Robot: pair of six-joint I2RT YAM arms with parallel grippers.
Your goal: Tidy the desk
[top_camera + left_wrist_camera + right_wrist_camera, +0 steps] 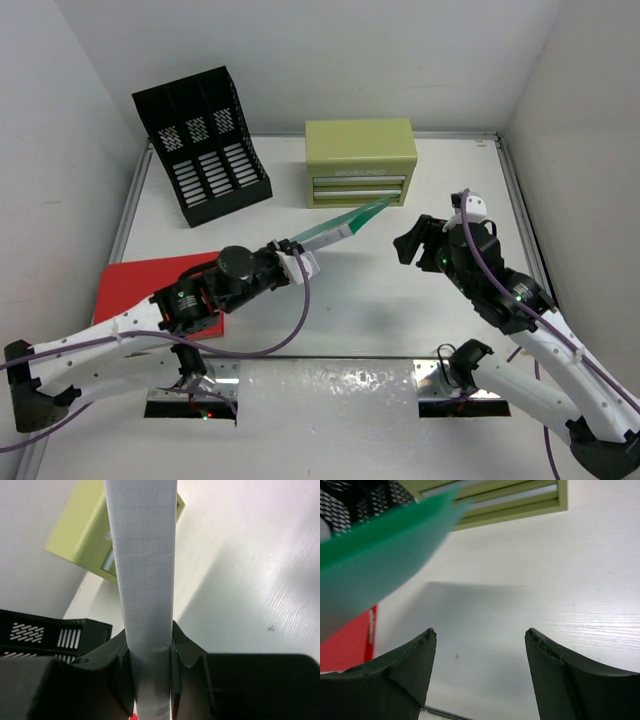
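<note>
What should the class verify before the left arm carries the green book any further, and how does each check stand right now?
1. Grip: left hand is shut on the green book, near one end: ok.
2. Book lifted off the desk: ok.
3. Book's far tip apart from the drawer box: cannot tell; they overlap in the top view.
4. Right hand open, empty and apart from the book: ok.
5. File rack slots free to take the book: cannot tell; their insides are dark.
6. Desk tidy: not ok; the red folder lies flat beside the left arm.
</note>
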